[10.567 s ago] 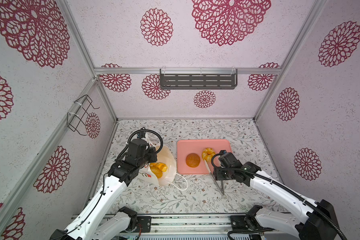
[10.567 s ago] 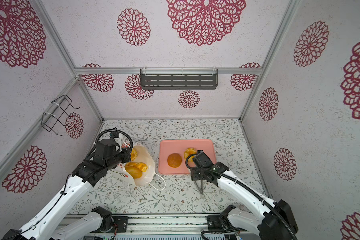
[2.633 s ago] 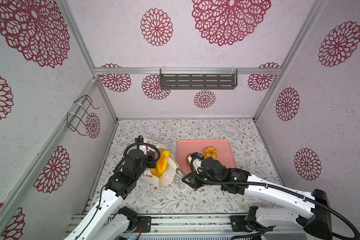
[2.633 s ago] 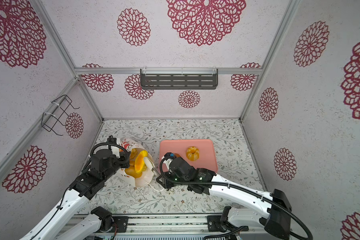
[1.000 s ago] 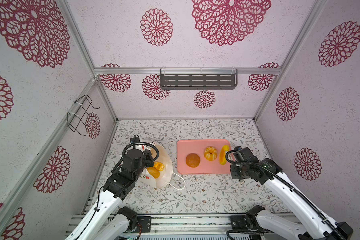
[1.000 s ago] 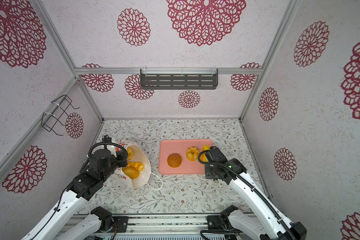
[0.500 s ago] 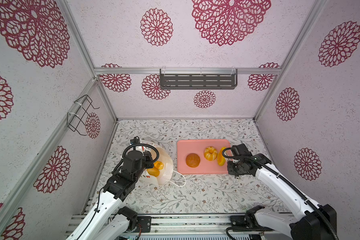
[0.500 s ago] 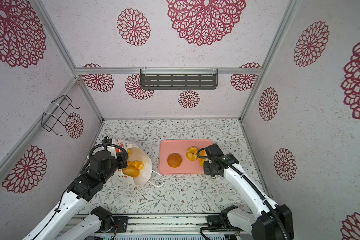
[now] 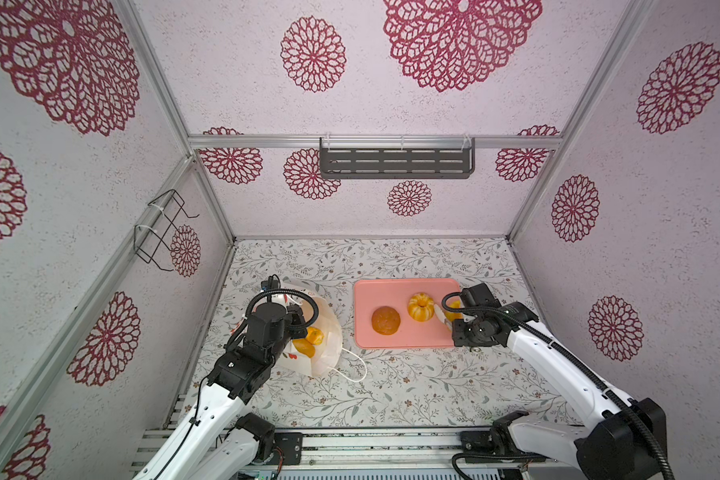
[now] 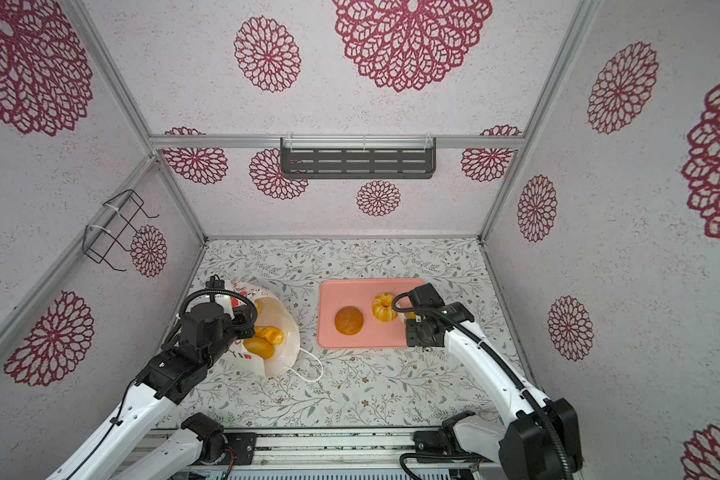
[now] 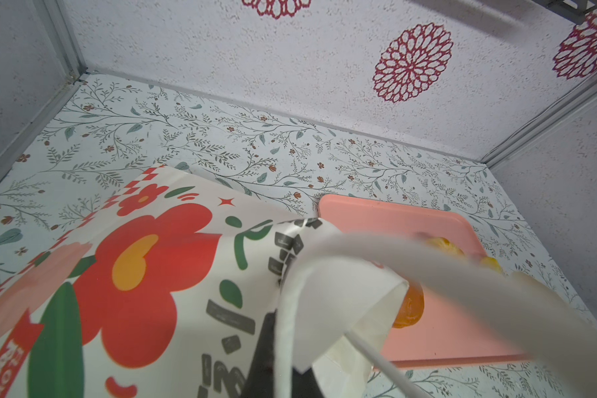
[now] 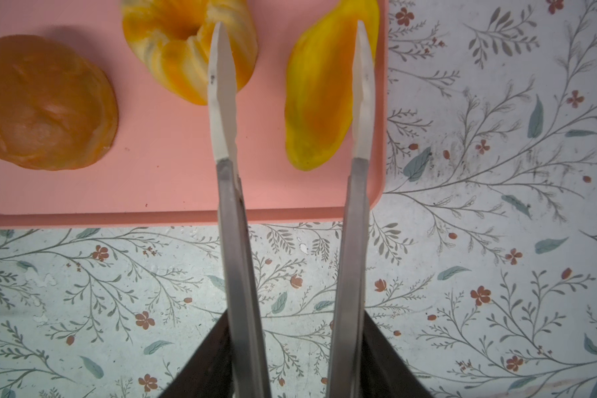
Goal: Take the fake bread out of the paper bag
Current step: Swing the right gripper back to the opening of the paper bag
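Pink tray right of centre bearing three (bun, ring, oval near its right edge), right gripper parted astride oval, left gripper clamped on paper bag centre-left, two loaves visible inside, bare tabletop below.

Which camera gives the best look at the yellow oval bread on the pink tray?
The right wrist view: the yellow oval bread lies sharp on the pink tray, between the right gripper's open fingers. In both top views that arm hides most of it. The left wrist view shows only blurred yellow bits past the paper bag.
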`<state>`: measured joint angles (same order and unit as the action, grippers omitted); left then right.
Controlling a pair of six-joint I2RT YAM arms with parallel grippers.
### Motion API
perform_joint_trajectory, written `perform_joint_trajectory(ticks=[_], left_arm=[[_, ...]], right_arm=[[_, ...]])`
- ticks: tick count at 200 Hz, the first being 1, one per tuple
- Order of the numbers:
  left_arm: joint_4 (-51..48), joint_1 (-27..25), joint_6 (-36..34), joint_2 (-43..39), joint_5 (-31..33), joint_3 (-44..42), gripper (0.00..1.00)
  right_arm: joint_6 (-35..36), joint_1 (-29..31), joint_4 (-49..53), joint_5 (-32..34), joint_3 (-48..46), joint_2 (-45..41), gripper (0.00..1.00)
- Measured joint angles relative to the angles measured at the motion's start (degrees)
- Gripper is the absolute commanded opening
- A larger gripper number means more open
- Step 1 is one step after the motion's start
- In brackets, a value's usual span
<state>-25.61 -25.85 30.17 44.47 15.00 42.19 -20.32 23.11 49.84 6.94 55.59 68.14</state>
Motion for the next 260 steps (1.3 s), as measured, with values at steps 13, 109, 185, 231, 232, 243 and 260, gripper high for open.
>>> perform_joint_trajectory(ticks=[13, 109, 185, 231, 232, 243, 260], left_arm=[[0.0, 0.0, -0.1, 0.0, 0.0, 0.0, 0.0], [0.0, 0.0, -1.8, 0.0, -1.2, 0.0, 0.0], [0.0, 0.0, -3.0, -0.4, -3.0, 0.0, 0.0], [0.1, 0.0, -4.2, -0.9, -4.4, 0.0, 0.0], [0.1, 0.0, -4.2, -0.9, -4.4, 0.0, 0.0], [0.0, 0.0, -4.5, -0.8, -4.5, 0.0, 0.0], [0.0, 0.0, -4.9, -0.8, -4.9, 0.0, 0.0]], right_arm=[[0.0, -0.1, 0.2, 0.0, 1.0, 0.0, 0.51], [-1.4, -0.4, 1.5, -13.5, 4.7, -8.2, 0.46], [-15.0, 18.5, -9.8, -27.2, -0.5, -18.1, 0.41], [-21.9, 32.1, -22.2, -28.1, -3.1, -14.5, 0.41], [-21.9, 32.4, -22.7, -28.2, -3.3, -14.3, 0.41], [-22.3, 33.9, -25.7, -29.2, -3.8, -12.5, 0.41], [-22.2, 34.7, -28.2, -30.5, -3.9, -8.9, 0.41]])
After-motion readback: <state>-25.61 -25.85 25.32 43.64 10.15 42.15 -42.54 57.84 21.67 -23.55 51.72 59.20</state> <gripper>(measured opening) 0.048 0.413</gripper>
